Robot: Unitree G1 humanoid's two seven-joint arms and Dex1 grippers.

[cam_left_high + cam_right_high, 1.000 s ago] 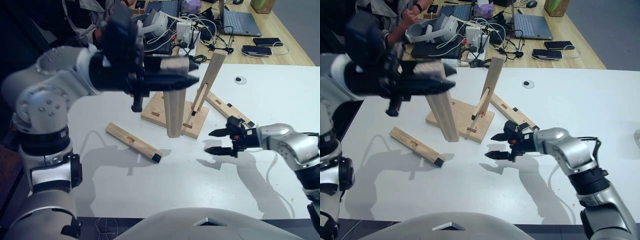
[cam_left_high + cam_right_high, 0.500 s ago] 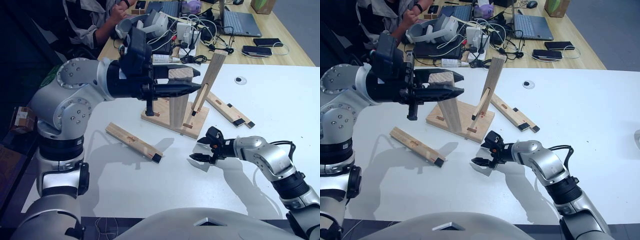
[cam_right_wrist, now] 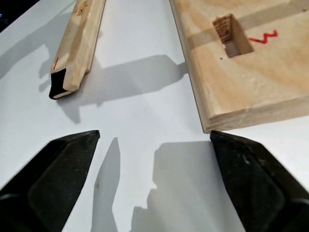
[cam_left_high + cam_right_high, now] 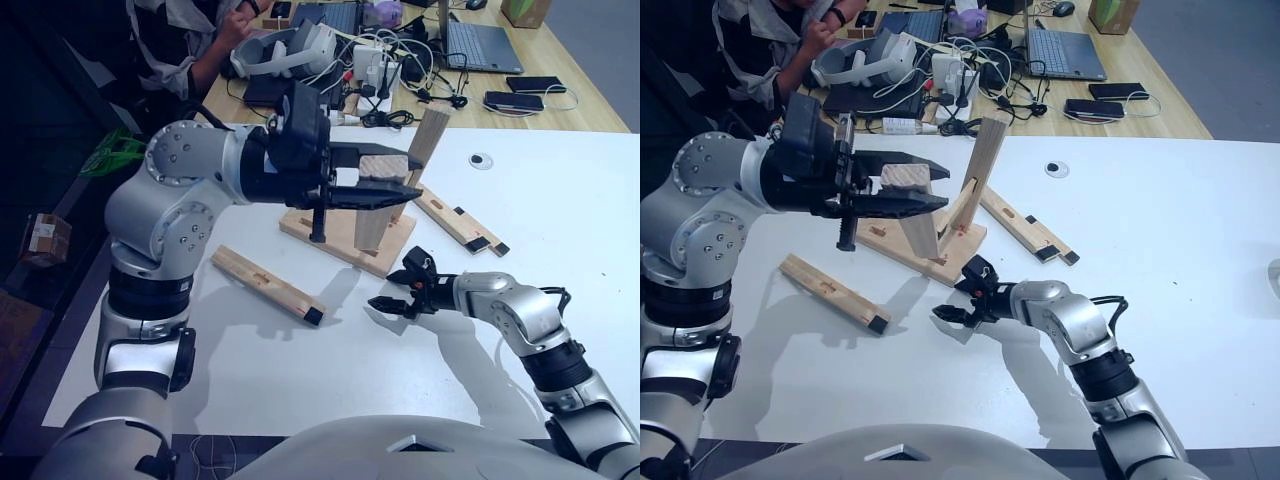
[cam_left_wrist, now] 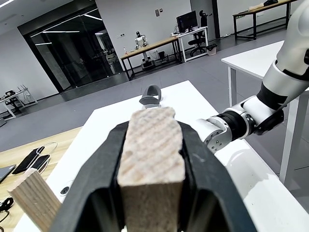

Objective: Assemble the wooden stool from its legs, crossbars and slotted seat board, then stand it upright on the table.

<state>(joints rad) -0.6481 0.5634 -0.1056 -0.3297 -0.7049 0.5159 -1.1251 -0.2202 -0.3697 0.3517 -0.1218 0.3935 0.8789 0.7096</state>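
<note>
One wooden leg [image 4: 372, 222] is gripped near its top by the left gripper [image 4: 395, 176], whose jaws are clenched on its two sides. The leg hangs upright over the slotted seat board [image 4: 340, 238], which lies flat on the white worktop [image 4: 560, 180] toward the far middle. Its lower end is in the air above the board. A second leg [image 4: 428, 135] stands in the board just right of the held one, tilted with its top leaning far and right. A third loose piece [image 4: 265, 285] lies flat on the worktop left of and nearer than the board, its black-tipped end pointing near and right. Two more pieces [image 4: 450, 215] lie side by side just right of the board. The right gripper [image 4: 386, 291] sits low over the worktop at the board's near corner, jaws released and spread wide with nothing between them. One fingertip [image 3: 241, 159] is just beside that corner, close to a slot marked in red.
</note>
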